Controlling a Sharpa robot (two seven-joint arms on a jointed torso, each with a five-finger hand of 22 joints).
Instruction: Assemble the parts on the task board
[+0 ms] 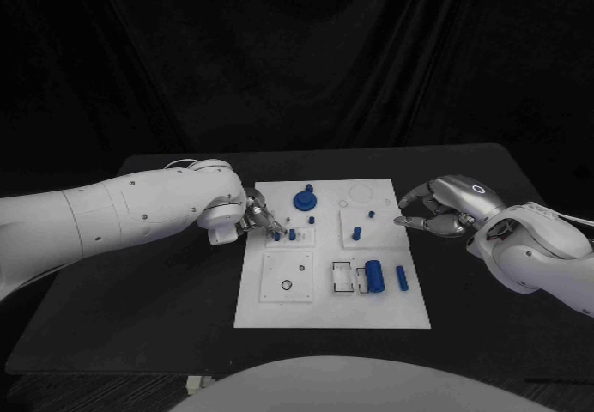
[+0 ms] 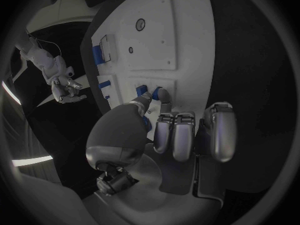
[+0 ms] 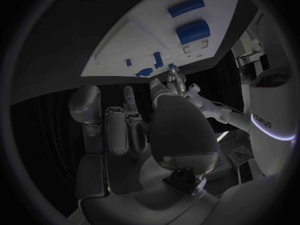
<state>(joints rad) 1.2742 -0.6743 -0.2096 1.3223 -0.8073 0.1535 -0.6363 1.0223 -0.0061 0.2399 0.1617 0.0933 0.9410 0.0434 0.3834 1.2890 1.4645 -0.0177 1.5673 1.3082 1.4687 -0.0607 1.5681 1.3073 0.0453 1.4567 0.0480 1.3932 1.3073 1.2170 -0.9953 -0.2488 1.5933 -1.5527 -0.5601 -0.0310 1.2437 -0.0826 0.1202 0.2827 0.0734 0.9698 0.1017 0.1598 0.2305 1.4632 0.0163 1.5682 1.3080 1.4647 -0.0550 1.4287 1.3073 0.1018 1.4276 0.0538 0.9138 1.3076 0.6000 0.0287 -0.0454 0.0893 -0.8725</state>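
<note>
The black table (image 1: pixel 148 300) carries the white task board (image 1: pixel 332 296) between the two hands. The left hand (image 1: pixel 254 216) reaches over the board's left edge, thumb and a fingertip (image 2: pixel 164 96) pinched on a small blue peg (image 2: pixel 156 91) just at its tips. The right hand (image 1: pixel 436 210) hovers beside the board's opposite edge, fingers curled inward, holding nothing. Beyond the left fingertips stands a blue knobbed part (image 1: pixel 305 201); a blue cylinder (image 1: pixel 374 275) and slimmer blue pin (image 1: pixel 401 276) lie nearer the right hand.
</note>
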